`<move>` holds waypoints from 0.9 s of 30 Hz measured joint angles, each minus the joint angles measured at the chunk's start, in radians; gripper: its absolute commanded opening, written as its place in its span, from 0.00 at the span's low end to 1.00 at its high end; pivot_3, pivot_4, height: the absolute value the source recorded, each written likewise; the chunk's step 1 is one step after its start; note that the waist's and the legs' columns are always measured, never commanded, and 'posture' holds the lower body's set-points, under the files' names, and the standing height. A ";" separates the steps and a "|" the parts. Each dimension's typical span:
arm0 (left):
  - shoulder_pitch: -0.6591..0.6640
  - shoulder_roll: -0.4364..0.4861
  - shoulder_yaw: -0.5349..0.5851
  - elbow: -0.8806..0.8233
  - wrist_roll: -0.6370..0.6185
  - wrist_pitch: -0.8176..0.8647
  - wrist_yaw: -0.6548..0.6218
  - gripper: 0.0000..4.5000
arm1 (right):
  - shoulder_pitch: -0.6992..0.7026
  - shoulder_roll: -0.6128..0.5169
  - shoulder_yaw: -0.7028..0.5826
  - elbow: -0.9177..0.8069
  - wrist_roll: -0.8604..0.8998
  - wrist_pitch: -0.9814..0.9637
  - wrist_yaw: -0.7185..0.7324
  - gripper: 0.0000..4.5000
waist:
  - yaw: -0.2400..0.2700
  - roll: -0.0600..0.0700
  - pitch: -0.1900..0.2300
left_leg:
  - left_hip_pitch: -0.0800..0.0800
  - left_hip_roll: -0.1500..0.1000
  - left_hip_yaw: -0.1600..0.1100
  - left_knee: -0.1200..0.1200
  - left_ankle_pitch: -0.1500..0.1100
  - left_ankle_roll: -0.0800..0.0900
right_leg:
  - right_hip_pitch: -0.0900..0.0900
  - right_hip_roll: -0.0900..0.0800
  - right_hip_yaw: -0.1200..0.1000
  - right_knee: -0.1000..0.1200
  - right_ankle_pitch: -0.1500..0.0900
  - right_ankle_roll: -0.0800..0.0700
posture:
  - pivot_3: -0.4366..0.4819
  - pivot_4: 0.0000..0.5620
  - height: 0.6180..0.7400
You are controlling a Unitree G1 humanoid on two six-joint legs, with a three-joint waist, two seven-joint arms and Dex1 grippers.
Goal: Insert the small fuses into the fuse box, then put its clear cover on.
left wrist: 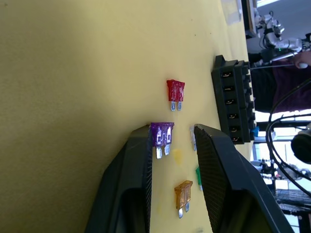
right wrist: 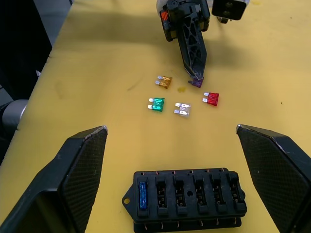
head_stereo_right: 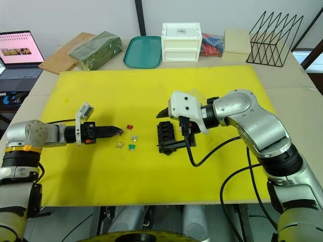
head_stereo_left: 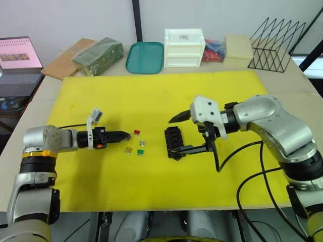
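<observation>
Nearest the head camera, low in the frame, the front edge of the yellow mat runs bare across the bench, with open room there between the two arms.

At lower left, the left pincer reaches out level over the mat. In its wrist view the fingers stand slightly apart, and a purple fuse sits against the inner face of one finger; whether it is truly gripped cannot be told.

Just beyond its tip lie the loose fuses: a red fuse, a grey fuse, a tan fuse and a green fuse, close together but apart from each other.

Right of them, centre frame, sits the fuse box, flat on the mat. One end slot holds a blue fuse; the other five slots look open.

The right pincer is spread wide, empty, one finger above the box and the other at its near end.

Along the far edge, from the upper left: a laptop, a wooden board, a green bundle, a teal tray with nothing in it, a white drawer box, a cream box and a black wire rack. The broad mat between that row and the fuses is open.
</observation>
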 measured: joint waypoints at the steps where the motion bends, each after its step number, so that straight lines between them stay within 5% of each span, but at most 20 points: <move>1: 0.000 0.000 0.000 0.000 0.000 -0.001 0.000 0.36 | 0.000 0.000 0.000 0.000 0.000 0.000 0.000 1.00 | 0.000 0.000 0.000 | 0.000 0.000 0.000 0.000 0.000 0.000 | 0.000 0.000 0.000 0.000 0.000 0.000 | 0.48 0.27 1.00; 8: 0.017 0.015 -0.005 -0.001 0.008 -0.020 -0.013 0.36 | 0.000 0.000 0.000 0.000 0.000 0.000 -0.002 1.00 | -0.011 0.000 0.000 | 0.000 0.000 0.000 0.000 0.000 0.000 | 0.000 0.000 0.000 0.000 0.000 0.000 | 0.48 0.27 1.00; 12: 0.021 0.016 -0.012 -0.001 0.020 -0.038 -0.014 0.07 | 0.000 0.000 0.000 0.000 0.000 0.000 -0.002 1.00 | -0.012 0.000 0.000 | 0.000 0.000 0.000 0.000 0.000 0.000 | 0.000 0.000 0.000 0.000 0.000 0.000 | 0.48 0.27 1.00; 27: 0.052 0.037 -0.051 0.015 0.031 -0.139 -0.082 0.03 | -0.004 0.000 0.002 0.000 -0.007 0.000 0.005 1.00 | -0.016 0.000 0.000 | 0.001 0.001 0.000 0.000 0.000 0.000 | 0.000 0.001 0.000 0.001 0.000 0.000 | 0.48 0.27 1.00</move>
